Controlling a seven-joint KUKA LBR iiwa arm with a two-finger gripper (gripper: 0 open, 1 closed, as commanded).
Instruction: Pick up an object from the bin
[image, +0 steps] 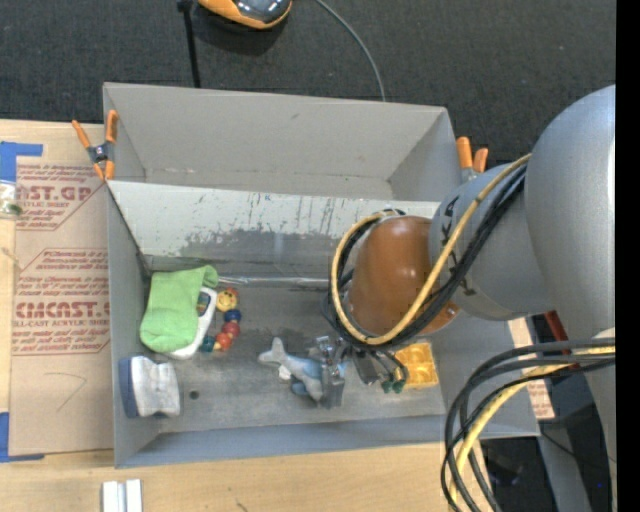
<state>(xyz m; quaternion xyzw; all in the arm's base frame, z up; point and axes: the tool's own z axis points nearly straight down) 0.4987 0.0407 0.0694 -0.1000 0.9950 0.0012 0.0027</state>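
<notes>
The gripper (333, 372) is hanging low at the front middle of the bin (270, 140), right against one small grey-and-blue shark-like toy (290, 366). I cannot tell whether it is open or clamped on the toy. One flat yellow piece (421, 364) is lying just to its right, partly under the arm. One green cloth (177, 305), one cluster of coloured beads (228, 325) and one white-and-blue block (152, 387) are sitting close together at the left.

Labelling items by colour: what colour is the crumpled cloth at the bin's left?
Light green; the crumpled soft cloth shows best in the camera view.
</notes>
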